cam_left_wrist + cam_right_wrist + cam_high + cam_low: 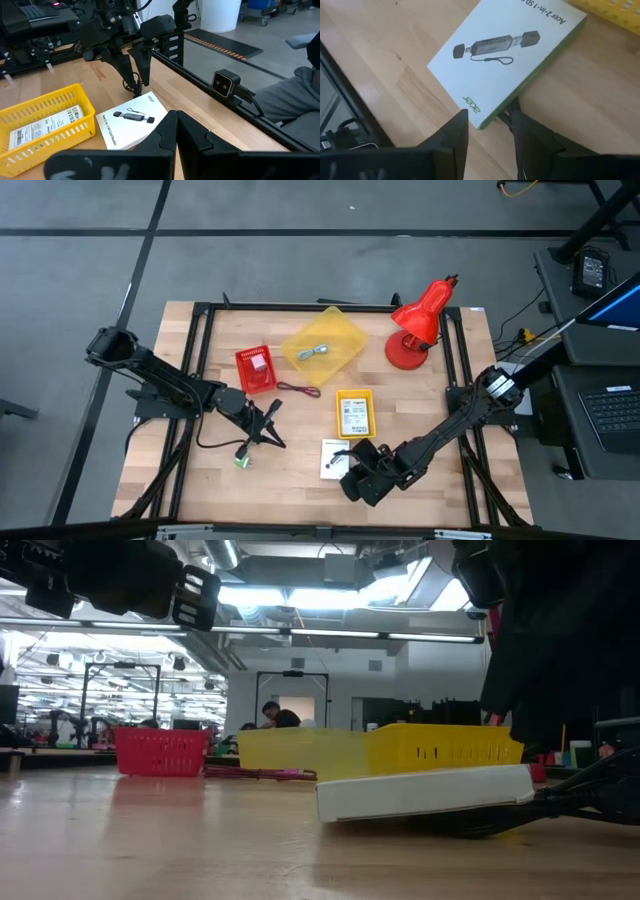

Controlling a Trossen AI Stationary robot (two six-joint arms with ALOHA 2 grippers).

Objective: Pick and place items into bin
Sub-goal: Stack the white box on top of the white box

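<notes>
A white printed box [505, 55] lies near the table's front edge [332, 458]. In the low view the white box [425, 792] sits tilted, its right end raised on something black. My right gripper [487, 120] is open and slants down over the box's corner. One finger stands on each side of that corner, and a thin black cord [506, 118] shows under the box's edge there. My left gripper [175, 117] waits shut and holds nothing, left of the box [272, 430]. A dark red cord [298, 388] and a tiny green object [241, 461] lie loose. The yellow see-through bin [323, 345] holds a grey item.
A small yellow basket [355, 412] with a printed card stands just beyond the box. A red basket [256, 368] stands left of the bin, and a red desk lamp [420, 325] at the far right. A black frame [200, 360] runs around the tabletop.
</notes>
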